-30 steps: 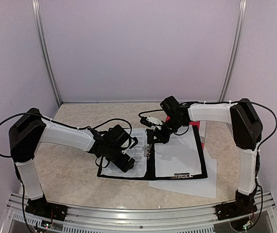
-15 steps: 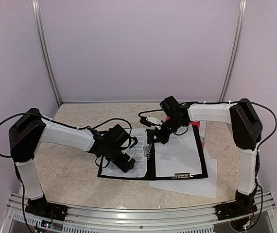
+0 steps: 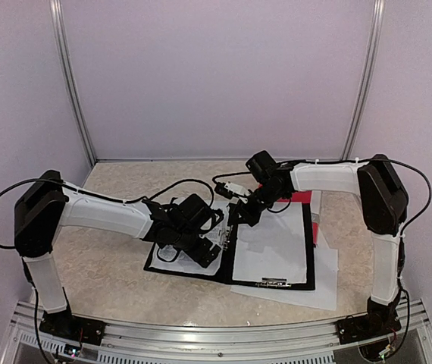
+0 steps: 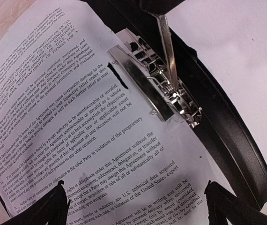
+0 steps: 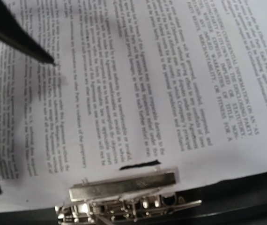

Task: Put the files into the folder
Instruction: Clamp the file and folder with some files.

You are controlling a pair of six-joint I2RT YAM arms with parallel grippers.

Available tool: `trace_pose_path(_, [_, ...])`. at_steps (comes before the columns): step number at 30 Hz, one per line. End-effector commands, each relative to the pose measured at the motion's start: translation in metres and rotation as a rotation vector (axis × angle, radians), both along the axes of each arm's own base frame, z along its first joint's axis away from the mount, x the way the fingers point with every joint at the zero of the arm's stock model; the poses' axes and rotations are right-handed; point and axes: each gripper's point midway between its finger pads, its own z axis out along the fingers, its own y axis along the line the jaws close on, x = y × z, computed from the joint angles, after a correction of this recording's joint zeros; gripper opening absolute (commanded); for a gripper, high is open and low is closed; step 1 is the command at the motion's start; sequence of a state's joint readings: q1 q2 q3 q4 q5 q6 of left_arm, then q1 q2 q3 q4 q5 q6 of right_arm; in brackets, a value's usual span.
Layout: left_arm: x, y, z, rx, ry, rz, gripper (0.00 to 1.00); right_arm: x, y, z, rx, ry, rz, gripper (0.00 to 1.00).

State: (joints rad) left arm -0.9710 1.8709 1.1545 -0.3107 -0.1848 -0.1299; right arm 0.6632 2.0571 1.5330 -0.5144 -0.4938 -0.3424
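Centrally on the beige marbled worktop (image 3: pixel 110 273), an open black folder (image 4: pixel 227 126) is laid flat. A white sheet of dense printed text (image 4: pixel 77 117) is spread on its left half, reaching the silver metal clip (image 4: pixel 143 70) at the spine. A blank white sheet (image 3: pixel 273 246) is seated on the right half, and another loose white sheet (image 3: pixel 307 292) is partly covered by the folder. The left gripper (image 4: pixel 138 206) is held over the printed sheet, jaws spread wide. The right gripper (image 3: pixel 236 216) is set at the clip's thin lever (image 4: pixel 167 51), jaws pressed together.
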Motion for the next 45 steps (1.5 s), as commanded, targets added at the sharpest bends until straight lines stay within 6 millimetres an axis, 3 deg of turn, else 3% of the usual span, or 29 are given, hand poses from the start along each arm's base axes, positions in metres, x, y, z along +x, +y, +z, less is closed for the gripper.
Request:
trace_pose_path(1, [0.003, -0.017, 0.027, -0.094, -0.043, 0.056, 0.99, -0.001, 0.009, 0.005, 0.027, 0.024, -0.005, 0.0])
trace_pose_path(11, [0.01, -0.036, 0.01, -0.142, -0.036, 0.12, 0.98, 0.003, 0.014, 0.004, 0.041, 0.053, -0.037, 0.0])
trace_pose_path(17, [0.017, -0.046, 0.004, -0.158, -0.06, 0.116, 0.92, 0.005, 0.017, 0.007, 0.049, 0.061, -0.042, 0.0])
trace_pose_path(32, [0.034, -0.05, -0.008, -0.149, -0.067, 0.126, 0.59, 0.005, 0.018, 0.005, 0.049, 0.066, -0.041, 0.0])
trace_pose_path(45, [0.043, -0.062, -0.005, -0.164, -0.069, 0.09, 0.5, 0.006, 0.019, 0.001, 0.045, 0.074, -0.04, 0.0])
